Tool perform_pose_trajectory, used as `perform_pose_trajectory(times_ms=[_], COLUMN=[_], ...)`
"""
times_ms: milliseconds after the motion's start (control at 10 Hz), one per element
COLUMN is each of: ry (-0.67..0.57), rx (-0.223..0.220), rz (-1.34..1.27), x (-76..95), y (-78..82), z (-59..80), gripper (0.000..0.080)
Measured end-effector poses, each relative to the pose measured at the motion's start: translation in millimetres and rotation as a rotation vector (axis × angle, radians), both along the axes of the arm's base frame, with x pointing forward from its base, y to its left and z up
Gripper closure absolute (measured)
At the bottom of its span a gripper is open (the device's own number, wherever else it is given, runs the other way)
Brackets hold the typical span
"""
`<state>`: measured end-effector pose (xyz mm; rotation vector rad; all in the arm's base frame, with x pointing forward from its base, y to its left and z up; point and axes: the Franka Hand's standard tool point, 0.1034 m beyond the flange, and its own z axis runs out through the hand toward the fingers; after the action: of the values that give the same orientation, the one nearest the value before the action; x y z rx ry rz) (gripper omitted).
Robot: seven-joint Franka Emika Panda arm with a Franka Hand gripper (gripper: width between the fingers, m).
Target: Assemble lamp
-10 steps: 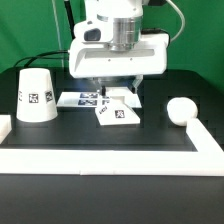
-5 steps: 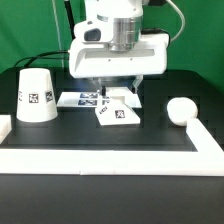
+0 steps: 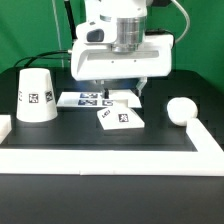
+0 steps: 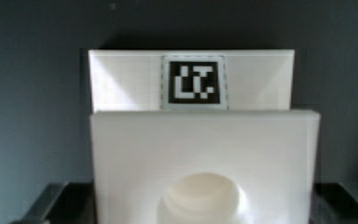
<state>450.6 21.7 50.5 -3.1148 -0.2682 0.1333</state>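
The lamp base [image 3: 120,118], a small white block with a square tag, lies on the black table just below my gripper [image 3: 121,92]. In the wrist view the base [image 4: 202,140] fills the space between my dark fingers [image 4: 55,203], which stand wide on either side of it; its round socket faces the camera. The jaws are closed on the base, gripping it. The white cone shade [image 3: 37,95] stands at the exterior view's left. The white ball bulb [image 3: 180,110] rests at the exterior view's right.
The marker board [image 3: 80,99] lies flat behind the base, partly under the hand. A raised white border [image 3: 100,160] runs along the table's front and both sides. A green wall stands behind.
The base now sits slightly nearer the front and further to the exterior view's right. The hand has moved a little at the same height.
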Motion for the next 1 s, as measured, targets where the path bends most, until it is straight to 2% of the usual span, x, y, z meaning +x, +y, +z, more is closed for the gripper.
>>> perform_pose_trajectory(times_ms=[400,1000], ry=[-0.051,-0.120], rx=[0.005,0.014], rz=[0.006,-0.016], x=[47.2,106.7], y=[10.0,42.6], z=[0.4,1.4], gripper=[0.0263,0.0263])
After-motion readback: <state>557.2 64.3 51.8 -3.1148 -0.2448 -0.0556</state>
